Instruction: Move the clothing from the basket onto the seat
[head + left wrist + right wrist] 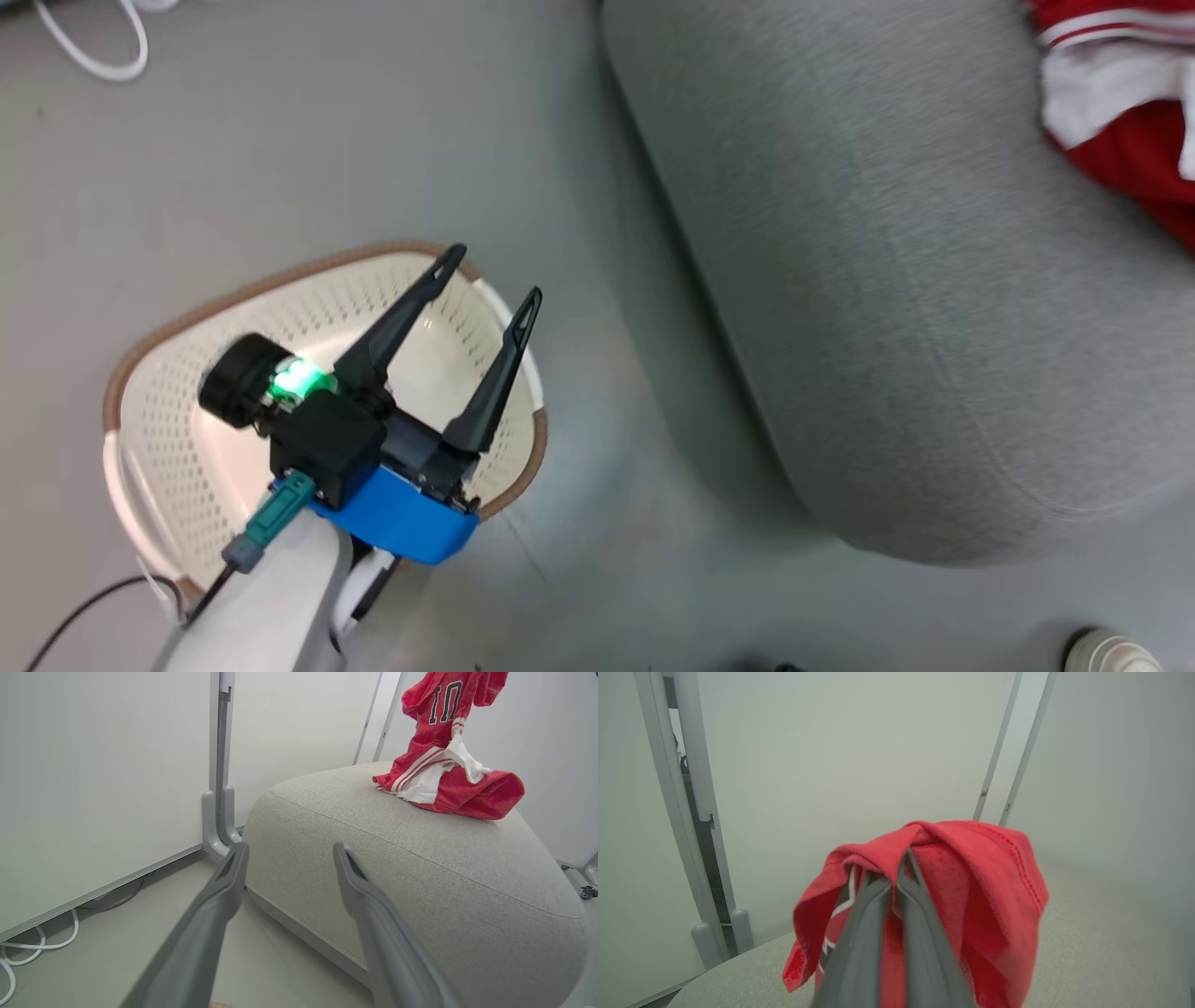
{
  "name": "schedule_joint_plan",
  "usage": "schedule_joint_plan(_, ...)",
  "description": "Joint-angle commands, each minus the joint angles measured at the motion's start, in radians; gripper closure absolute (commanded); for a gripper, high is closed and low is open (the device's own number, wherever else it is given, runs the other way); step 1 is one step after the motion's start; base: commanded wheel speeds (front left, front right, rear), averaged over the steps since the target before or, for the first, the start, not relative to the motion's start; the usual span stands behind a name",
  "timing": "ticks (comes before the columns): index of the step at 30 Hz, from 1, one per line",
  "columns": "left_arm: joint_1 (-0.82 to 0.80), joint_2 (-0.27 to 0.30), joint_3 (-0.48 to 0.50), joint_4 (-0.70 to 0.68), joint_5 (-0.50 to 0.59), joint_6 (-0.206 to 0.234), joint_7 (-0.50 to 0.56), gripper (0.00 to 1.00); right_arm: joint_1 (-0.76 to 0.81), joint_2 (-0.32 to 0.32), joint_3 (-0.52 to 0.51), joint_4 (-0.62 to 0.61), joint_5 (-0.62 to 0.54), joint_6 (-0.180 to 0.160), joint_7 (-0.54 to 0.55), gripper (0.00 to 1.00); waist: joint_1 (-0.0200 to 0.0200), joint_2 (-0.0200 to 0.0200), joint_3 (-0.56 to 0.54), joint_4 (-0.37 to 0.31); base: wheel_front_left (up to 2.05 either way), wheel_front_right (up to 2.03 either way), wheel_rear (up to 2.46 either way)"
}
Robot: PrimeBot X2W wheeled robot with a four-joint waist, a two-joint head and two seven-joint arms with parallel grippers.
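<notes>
The jersey (441,737) is over the seat (420,868). Its lower part is pooled on the seat's top and its numbered upper part is drawn upward from there. The right gripper (894,877), above the seat, has its fingers pinched together on a fold of red fabric, which drapes over both fingertips. Whether the red heap on the seat is one garment or two cannot be told.

The basket (280,275) stands on the floor (280,140) just beside the seat's rounded corner. What shows of its inside is bare cream plastic, though the arm hides part of it. The left gripper (495,273) hangs over the basket with its fingers spread wide, holding nothing.

This cloth looks light and limp — it will sag, fold and trail from any single pinch, and thin slick jersey fabric may slip from a shallow grip. A bunched fold or the thicker trimmed edge gives the surest hold, taken deep between the fingers. Judging by this, the task looks near done — what is left is probably letting the fabric settle fully on the seat's top, clear of its edge.
</notes>
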Motion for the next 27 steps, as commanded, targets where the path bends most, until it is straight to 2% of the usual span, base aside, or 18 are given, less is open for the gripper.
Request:
schedule_joint_plan(1, -0.031, 0.017, 0.007, -0.025, 0.007, -0.003, -0.003, 0.0, 0.034, 0.012, -0.019, 0.049, -0.018, 0.0, -0.033, 1.0, -0.0003, 0.0, 0.131, 0.086, 0.0, 0.0, 0.0)
schedule_joint_plan(8, -0.027, 0.024, 0.017, -0.074, 0.018, 0.008, -0.003, 0.0, 0.104, 0.044, -0.071, 0.237, -0.07, 0.0, -0.141, 1.0, -0.0003, 0.0, 0.181, 0.107, 0.0, 0.0, 0.0)
schedule_joint_plan(12, -0.014, 0.016, 0.024, -0.074, 0.011, 0.01, -0.003, 0.0, 0.121, 0.033, -0.081, 0.322, -0.088, 0.0, -0.192, 1.0, -0.0003, 0.0, 0.166, 0.119, 0.0, 0.0, 0.0)
schedule_joint_plan(13, -0.009, 0.009, 0.027, -0.074, 0.007, 0.01, -0.003, 0.0, 0.13, 0.022, -0.076, 0.338, -0.099, 0.0, -0.2, 0.91, -0.0003, 0.0, 0.156, 0.123, 0.0, 0.0, 0.0)
schedule_joint_plan(14, -0.005, 0.002, 0.029, -0.073, 0.004, 0.009, -0.003, 0.0, 0.137, 0.015, -0.069, 0.353, -0.103, 0.0, -0.209, 0.39, -0.0003, 0.0, 0.146, 0.127, 0.0, 0.0, 0.0)
schedule_joint_plan(15, 0.001, -0.002, 0.028, -0.068, 0.002, 0.008, -0.003, 0.0, 0.141, 0.008, -0.063, 0.366, -0.108, 0.0, -0.219, 0.0, -0.0003, 0.0, 0.133, 0.132, 0.0, 0.0, 0.0)
schedule_joint_plan(21, 0.038, -0.045, 0.04, -0.038, -0.013, 0.004, -0.003, 0.0, 0.175, -0.035, 0.008, 0.407, -0.113, 0.0, -0.25, 0.0, -0.0003, 0.0, 0.028, 0.162, 0.0, 0.0, 0.0)
schedule_joint_plan(27, 0.121, -0.109, 0.045, 0.025, -0.045, 0.001, -0.003, 0.0, 0.286, -0.065, 0.102, 0.385, -0.088, 0.0, -0.282, 0.0, -0.0003, 0.0, -0.163, 0.223, 0.0, 0.0, 0.0)
